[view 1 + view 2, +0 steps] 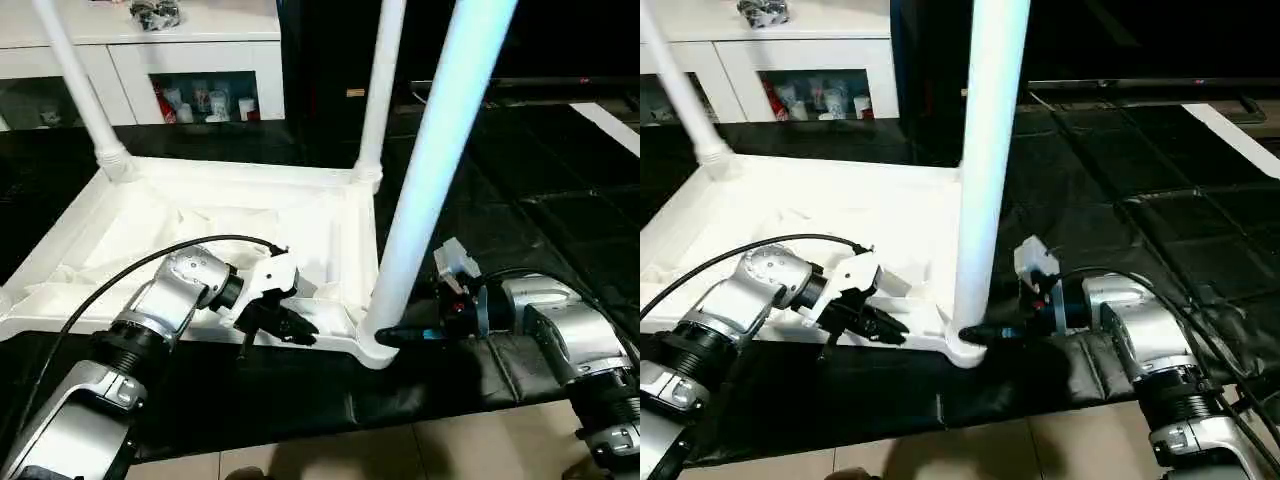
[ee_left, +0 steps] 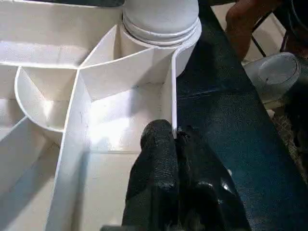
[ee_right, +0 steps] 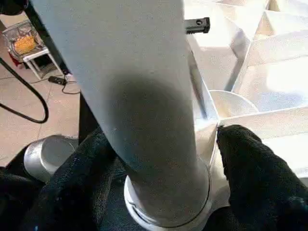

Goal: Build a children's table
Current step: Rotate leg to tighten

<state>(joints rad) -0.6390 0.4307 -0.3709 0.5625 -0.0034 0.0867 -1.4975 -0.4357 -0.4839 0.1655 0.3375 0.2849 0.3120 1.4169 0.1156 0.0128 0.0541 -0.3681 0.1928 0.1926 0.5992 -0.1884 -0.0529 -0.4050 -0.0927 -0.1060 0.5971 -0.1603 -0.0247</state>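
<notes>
item: children's table, upturned, leg seating in progress

nearest: right gripper (image 1: 985, 333), low at the near right corner of the table top (image 1: 200, 215). its two black fingers (image 3: 255, 178) stand apart on either side of the foot of the near right leg (image 1: 430, 170), close against the tube where it enters the round corner socket (image 3: 168, 211); a firm squeeze cannot be told.

beside it, to the left: left gripper (image 1: 290, 325), fingers pressed together and pinching the thin near edge wall (image 2: 169, 96) of the top, apparently steadying it.

middle: table top lying ribbed side up on the dark floor mat (image 1: 560, 230), white ribs and a curved pocket showing.

farther: two more legs upright in the far sockets, far left leg (image 1: 80, 85) and far right leg (image 1: 380, 85).

farthest: white cabinet (image 1: 190, 60) with glass doors.

handling note, as judgement: keep the near right leg plumb over its socket, press straight down rather than sideways, and hold the rim still with the left gripper so the top does not slide or tip.
</notes>
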